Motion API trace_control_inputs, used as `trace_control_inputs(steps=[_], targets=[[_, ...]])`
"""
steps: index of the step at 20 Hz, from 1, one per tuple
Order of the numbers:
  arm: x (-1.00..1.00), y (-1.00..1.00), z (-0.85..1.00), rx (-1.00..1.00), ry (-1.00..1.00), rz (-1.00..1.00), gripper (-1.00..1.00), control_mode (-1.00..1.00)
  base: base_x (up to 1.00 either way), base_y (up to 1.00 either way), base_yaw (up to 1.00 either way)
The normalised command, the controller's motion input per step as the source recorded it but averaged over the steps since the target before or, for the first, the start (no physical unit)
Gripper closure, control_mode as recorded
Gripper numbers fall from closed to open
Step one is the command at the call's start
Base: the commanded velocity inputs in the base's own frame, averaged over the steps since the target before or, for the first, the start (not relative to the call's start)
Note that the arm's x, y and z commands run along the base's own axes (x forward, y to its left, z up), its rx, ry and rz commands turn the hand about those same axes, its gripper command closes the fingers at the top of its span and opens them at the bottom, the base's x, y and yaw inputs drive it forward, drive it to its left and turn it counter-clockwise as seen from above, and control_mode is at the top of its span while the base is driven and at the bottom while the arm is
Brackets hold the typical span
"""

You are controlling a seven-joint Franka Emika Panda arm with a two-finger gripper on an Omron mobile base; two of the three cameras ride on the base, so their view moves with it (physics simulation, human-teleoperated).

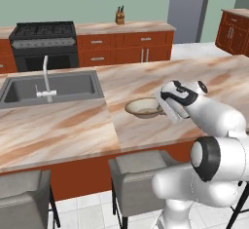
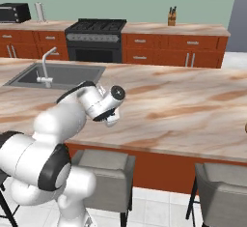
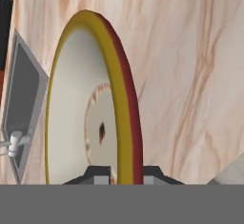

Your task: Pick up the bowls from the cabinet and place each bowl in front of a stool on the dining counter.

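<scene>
One shallow glazed bowl [image 1: 144,107], tool-gripped [image 3: 123,176].

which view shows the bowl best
The left base view: the bowl is tilted, held by its rim in the gripper. The hand view shows its rim close up. In the right base view the arm covers it.
</scene>
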Motion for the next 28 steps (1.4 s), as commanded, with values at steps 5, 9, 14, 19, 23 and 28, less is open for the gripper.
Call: trace_control_inputs(steps=[5,9,14,19,23,28], targets=[[0.4,0.0,-0.74,0.0,0.0,0.0,1.0,-1.0,0.0,0.0,0.0],[0.25,0.0,-0.46,0.0,0.0,0.0,1.0,-1.0,0.0,0.0,0.0],[0.2,0.0,-0.36,0.0,0.0,0.0,1.0,-1.0,0.0,0.0,0.0],[0.17,0.0,-0.28,0.0,0.0,0.0,1.0,-1.0,0.0,0.0,0.0],[0.07,0.0,-0.09,0.0,0.0,0.0,1.0,-1.0,0.0,0.0,0.0],[0.0,0.0,0.0,0.0,0.0,0.0,-1.0,-1.0,0.0,0.0,0.0]])
